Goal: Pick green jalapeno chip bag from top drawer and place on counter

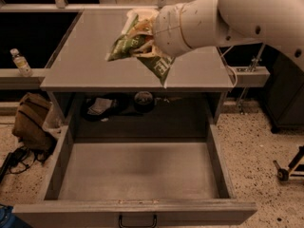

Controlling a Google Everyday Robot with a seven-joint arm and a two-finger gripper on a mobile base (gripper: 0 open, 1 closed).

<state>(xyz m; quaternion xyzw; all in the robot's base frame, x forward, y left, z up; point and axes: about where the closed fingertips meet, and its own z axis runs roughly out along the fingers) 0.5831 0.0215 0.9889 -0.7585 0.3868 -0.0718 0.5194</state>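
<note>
The green jalapeno chip bag (130, 44) is crinkled and hangs in the air over the front half of the counter (80, 68). My gripper (152, 38) is at the end of the white arm coming in from the upper right. It is shut on the bag's right side and mostly hidden by the bag and the wrist. The top drawer (137, 175) is pulled fully open below, its grey bottom bare, with the black handle (137, 221) at the front edge.
A white bowl (142, 12) at the back of the counter is partly hidden by the bag. A dark shelf with clutter (102, 106) lies behind the drawer. A bottle (20, 61) and a brown bag (31, 122) are at the left, and a wheeled stand (285, 170) at the right.
</note>
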